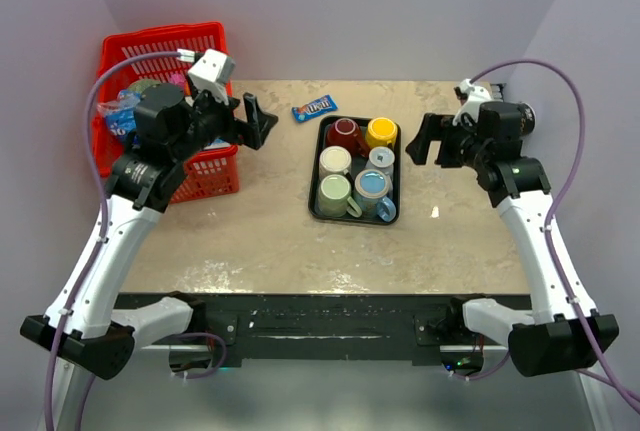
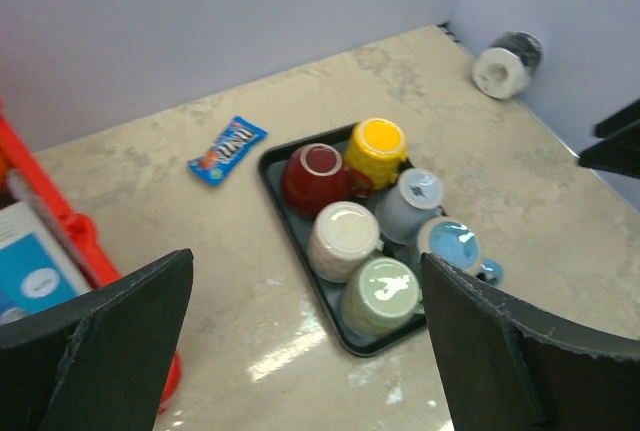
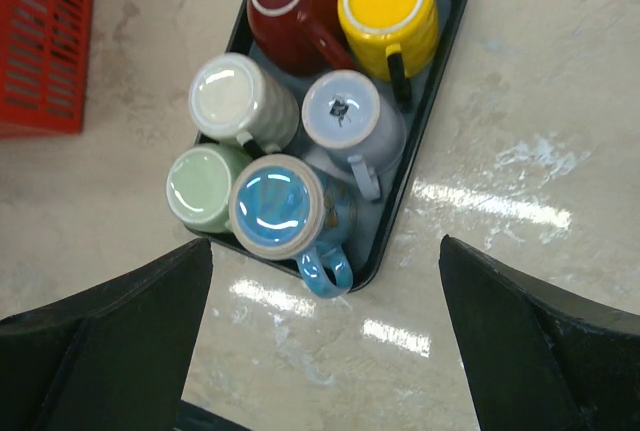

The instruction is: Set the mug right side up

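A black tray (image 1: 340, 218) at the table's middle holds several mugs, all bottoms up: red (image 1: 345, 134), yellow (image 1: 380, 132), cream (image 1: 335, 160), grey (image 1: 380, 159), green (image 1: 333, 194) and blue (image 1: 373, 187). The blue mug (image 3: 275, 206) has its handle hanging over the tray's near rim. My left gripper (image 1: 248, 123) hovers left of the tray, open and holding nothing. My right gripper (image 1: 425, 141) hovers right of the tray, also open with nothing between its fingers. Both wrist views look down on the tray (image 2: 290, 216) (image 3: 440, 61) from above.
A red basket (image 1: 165, 51) with packets stands at the back left, under the left arm. A blue candy wrapper (image 1: 314, 108) lies behind the tray. A white and dark roll (image 2: 505, 66) sits by the right wall.
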Tool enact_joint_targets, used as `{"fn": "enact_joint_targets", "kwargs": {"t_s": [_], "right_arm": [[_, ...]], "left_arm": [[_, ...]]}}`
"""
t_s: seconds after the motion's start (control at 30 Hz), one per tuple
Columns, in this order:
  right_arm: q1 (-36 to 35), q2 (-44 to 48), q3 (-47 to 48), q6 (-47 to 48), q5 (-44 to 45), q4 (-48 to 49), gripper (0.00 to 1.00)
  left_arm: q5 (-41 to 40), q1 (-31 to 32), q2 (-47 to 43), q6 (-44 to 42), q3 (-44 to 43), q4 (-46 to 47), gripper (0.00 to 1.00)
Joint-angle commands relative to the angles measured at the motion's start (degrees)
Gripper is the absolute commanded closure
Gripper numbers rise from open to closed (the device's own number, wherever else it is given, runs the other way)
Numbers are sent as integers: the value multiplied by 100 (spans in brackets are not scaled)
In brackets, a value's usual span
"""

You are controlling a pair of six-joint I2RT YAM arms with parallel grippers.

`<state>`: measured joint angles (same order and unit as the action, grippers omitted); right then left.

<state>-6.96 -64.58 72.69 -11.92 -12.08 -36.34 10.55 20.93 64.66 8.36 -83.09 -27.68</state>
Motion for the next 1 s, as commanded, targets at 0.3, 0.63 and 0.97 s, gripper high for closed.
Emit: {"fn": "enact_joint_targets", "kwargs": {"t_s": [0.3,0.63,0.97], "right_arm": [[-867,-213,-1562,120,-261,1111,13],[-1571,-845,-2030,76,872,1639,31],[-1923,-1320,-2083,217,1374,1718,46]], "left_arm": [[774,1123,-50,913,881,1282,0],[519,1265,-68,1028,1084,1503,1],[387,1256,-33,1045,1155,1494,1]]}}
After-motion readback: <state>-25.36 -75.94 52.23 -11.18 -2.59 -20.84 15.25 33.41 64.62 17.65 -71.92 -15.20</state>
